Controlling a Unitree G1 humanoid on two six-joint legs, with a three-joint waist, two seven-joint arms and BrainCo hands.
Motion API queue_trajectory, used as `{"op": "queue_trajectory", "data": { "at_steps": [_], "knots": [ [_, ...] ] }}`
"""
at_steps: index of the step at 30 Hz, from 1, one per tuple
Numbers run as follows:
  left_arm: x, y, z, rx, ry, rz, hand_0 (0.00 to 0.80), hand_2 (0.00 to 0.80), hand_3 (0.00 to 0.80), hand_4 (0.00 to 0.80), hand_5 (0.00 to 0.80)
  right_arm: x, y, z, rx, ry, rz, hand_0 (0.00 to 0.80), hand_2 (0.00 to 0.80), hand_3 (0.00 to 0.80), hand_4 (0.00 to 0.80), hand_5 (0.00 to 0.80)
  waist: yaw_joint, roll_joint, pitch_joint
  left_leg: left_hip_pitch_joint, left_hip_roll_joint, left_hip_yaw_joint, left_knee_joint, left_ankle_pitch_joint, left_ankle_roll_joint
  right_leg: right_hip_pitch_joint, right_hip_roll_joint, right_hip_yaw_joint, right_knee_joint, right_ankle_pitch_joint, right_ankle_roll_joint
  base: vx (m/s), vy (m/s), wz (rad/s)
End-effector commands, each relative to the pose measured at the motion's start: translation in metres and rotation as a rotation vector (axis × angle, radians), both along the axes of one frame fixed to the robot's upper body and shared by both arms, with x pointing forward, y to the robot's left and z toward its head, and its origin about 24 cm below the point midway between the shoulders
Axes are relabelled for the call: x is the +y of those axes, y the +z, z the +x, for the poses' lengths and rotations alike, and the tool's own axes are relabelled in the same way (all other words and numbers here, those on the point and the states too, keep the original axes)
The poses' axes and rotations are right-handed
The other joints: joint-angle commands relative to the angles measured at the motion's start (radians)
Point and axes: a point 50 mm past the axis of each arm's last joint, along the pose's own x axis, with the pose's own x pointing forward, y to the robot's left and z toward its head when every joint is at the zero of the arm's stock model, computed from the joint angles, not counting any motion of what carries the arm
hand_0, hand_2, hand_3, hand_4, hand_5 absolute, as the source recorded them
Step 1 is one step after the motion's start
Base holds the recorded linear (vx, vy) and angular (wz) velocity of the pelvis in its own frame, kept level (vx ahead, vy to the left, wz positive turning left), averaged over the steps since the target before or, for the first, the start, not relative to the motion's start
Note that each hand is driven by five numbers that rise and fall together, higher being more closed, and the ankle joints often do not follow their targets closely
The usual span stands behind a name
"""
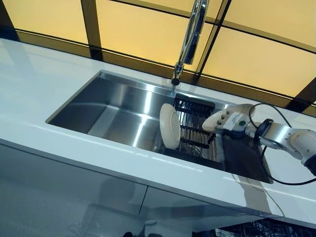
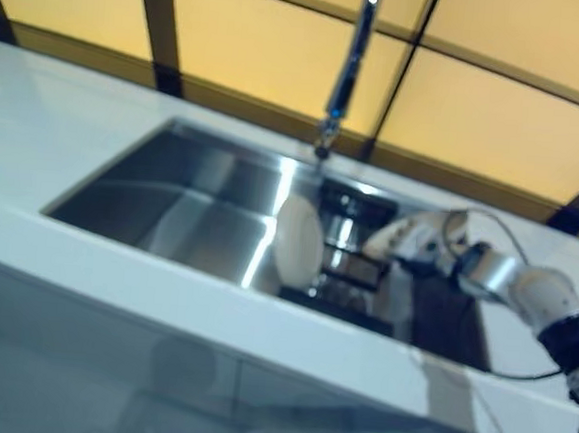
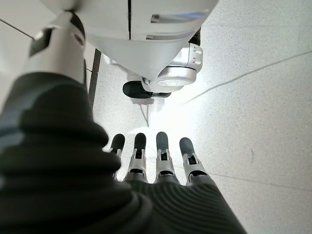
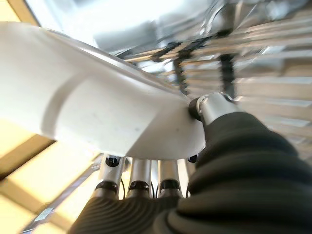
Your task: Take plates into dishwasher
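Observation:
A white plate (image 1: 170, 126) stands on edge in the black wire rack (image 1: 198, 140) at the right end of the sink. My right hand (image 1: 240, 121) reaches in from the right over the rack and is shut on a second white plate (image 1: 212, 122). In the right wrist view this plate (image 4: 97, 107) lies pinched between the thumb (image 4: 214, 105) and the fingers (image 4: 141, 175) underneath it. My left hand (image 3: 161, 156) hangs low beside me with straight fingers pointing at the floor, holding nothing.
The steel sink (image 1: 113, 108) is sunk in a white counter (image 1: 44, 79). A chrome faucet (image 1: 190, 39) rises behind the rack. A dishwasher rack (image 1: 256, 229) shows below the counter edge at the lower right.

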Motion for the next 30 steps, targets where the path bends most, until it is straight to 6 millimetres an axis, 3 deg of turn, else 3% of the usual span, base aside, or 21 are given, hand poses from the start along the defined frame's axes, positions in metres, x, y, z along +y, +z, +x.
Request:
{"op": "queue_trajectory", "data": {
  "at_steps": [1,3,11,16,22,25,30],
  "knots": [
    [-0.013,-0.005,0.001,0.012,0.009,-0.030,0.000,0.000,0.000,0.000,0.000,-0.022,0.050,-0.003,-0.192,-0.090,0.149,0.800,0.800,0.800,0.800,0.800,0.004,-0.004,-0.069,0.082,0.043,0.040,-0.002,-0.111,-0.036,-0.050,-0.018,0.027,-0.002,0.084,0.079,-0.015,0.040,-0.06],
    [-0.013,-0.005,0.001,0.012,0.007,-0.030,0.000,0.000,0.000,0.000,0.000,-0.024,0.054,-0.003,-0.202,-0.094,0.167,0.800,0.800,0.800,0.800,0.800,0.002,-0.003,-0.071,0.085,0.043,0.043,-0.002,-0.112,-0.035,-0.049,-0.018,0.031,-0.002,0.084,0.079,-0.012,0.037,-0.10],
    [-0.018,-0.006,0.001,0.024,0.005,-0.036,0.000,0.000,0.000,0.000,0.000,-0.042,0.092,-0.011,-0.299,-0.179,0.505,0.800,0.800,0.800,0.800,0.800,-0.039,0.005,-0.097,0.114,0.037,0.070,-0.002,-0.133,-0.025,-0.045,-0.015,0.079,-0.002,0.089,0.086,0.000,0.046,-0.16],
    [-0.016,-0.006,0.001,0.028,0.005,-0.032,0.000,0.000,0.000,0.000,0.000,-0.060,0.097,-0.015,-0.278,-0.266,0.670,0.800,0.800,0.800,0.800,0.800,-0.060,0.004,-0.108,0.124,0.036,0.084,-0.002,-0.140,-0.021,-0.045,-0.011,0.103,-0.002,0.093,0.088,0.014,0.025,-0.19],
    [-0.014,-0.005,0.004,0.032,0.009,-0.035,0.000,0.000,0.000,0.000,0.000,-0.089,0.085,-0.020,-0.171,-0.404,0.928,0.800,0.800,0.800,0.800,0.800,-0.091,0.004,-0.112,0.137,0.037,0.105,-0.002,-0.147,-0.018,-0.049,-0.004,0.134,0.001,0.101,0.091,0.019,0.008,-0.14],
    [-0.012,-0.005,0.002,0.044,0.002,-0.038,0.000,0.000,0.000,0.000,0.000,-0.117,0.068,-0.030,-0.113,-0.511,1.139,0.800,0.800,0.800,0.800,0.800,-0.114,0.008,-0.108,0.149,0.041,0.125,-0.002,-0.153,-0.016,-0.051,-0.001,0.153,0.006,0.105,0.091,0.026,-0.003,-0.13],
    [-0.009,-0.005,-0.004,0.067,-0.011,-0.030,0.000,0.000,0.000,0.000,0.000,-0.149,0.043,-0.048,-0.135,-0.650,1.231,0.800,0.800,0.800,0.800,0.800,-0.144,0.010,-0.104,0.159,0.044,0.151,-0.002,-0.161,-0.013,-0.058,0.007,0.183,0.010,0.109,0.092,0.012,-0.018,-0.16]
  ]
}}
